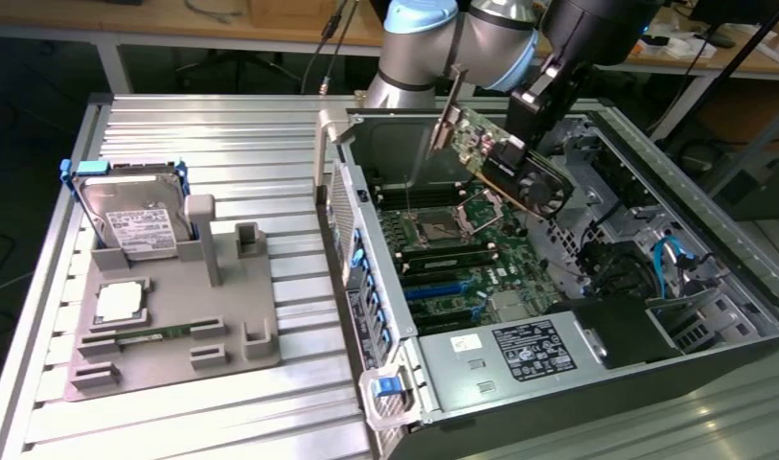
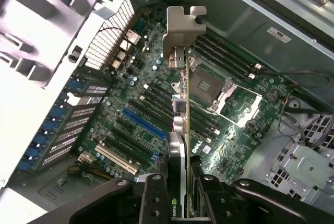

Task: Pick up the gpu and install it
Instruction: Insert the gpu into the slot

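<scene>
The gpu (image 1: 498,158) is up in the air over the open computer case (image 1: 363,287), near the far edge of the surface (image 1: 236,125). It does not touch anything in the case. The pincer (image 2: 180,198) holds it. Its two black fingers (image 2: 154,198) are closed in on the card from both sides, so only a thin gap is between them, and the card fills that gap.

In the exterior view the card hangs tilted. Its silver end piece (image 1: 446,110) is the high end, and the round dark fan (image 1: 544,189) is lower down. In the wrist view the card is seen on its thin edge, with the silver end piece (image 2: 183,31) at the end far from the pincer.

Under the card lies the green board (image 2: 130,98) in the bottom of the case. On it, a square silver chip holder (image 2: 206,85) sits just beside the line of the card. A long blue slot (image 2: 143,122) is on the card's other side.

The case lies along the surface edge at the exterior view's right. A grey holder (image 1: 171,316) rests near the edge at the exterior view's left. A silver hard drive (image 1: 133,216) stands in it at the far end, and a thin green memory stick (image 1: 152,335) lies nearer the front.
</scene>
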`<act>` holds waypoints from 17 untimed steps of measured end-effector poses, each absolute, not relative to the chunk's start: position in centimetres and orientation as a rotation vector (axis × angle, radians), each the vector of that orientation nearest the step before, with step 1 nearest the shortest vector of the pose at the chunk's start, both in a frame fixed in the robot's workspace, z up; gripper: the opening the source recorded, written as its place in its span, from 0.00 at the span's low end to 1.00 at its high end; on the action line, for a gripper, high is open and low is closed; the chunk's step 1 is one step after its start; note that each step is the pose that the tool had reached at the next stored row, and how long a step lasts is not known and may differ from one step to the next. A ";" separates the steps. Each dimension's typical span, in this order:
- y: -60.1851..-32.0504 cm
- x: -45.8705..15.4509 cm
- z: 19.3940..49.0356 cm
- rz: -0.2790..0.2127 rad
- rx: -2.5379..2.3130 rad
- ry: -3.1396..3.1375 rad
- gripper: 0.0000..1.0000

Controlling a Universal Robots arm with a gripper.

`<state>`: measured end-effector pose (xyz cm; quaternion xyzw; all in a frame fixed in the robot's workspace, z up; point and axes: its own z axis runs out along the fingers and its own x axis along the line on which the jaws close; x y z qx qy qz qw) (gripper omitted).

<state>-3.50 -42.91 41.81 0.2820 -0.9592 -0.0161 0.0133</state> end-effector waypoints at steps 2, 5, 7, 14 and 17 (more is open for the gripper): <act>-42.9 -3.5 41.8 -0.050 0.898 -2.982 0.27; -42.9 -3.5 41.8 -0.049 0.926 -2.973 0.27; -42.9 -3.5 41.8 -0.049 0.949 -2.966 0.27; -42.9 -3.5 41.8 -0.048 1.029 -2.938 0.27; -42.9 -3.5 41.8 -0.047 1.061 -2.927 0.27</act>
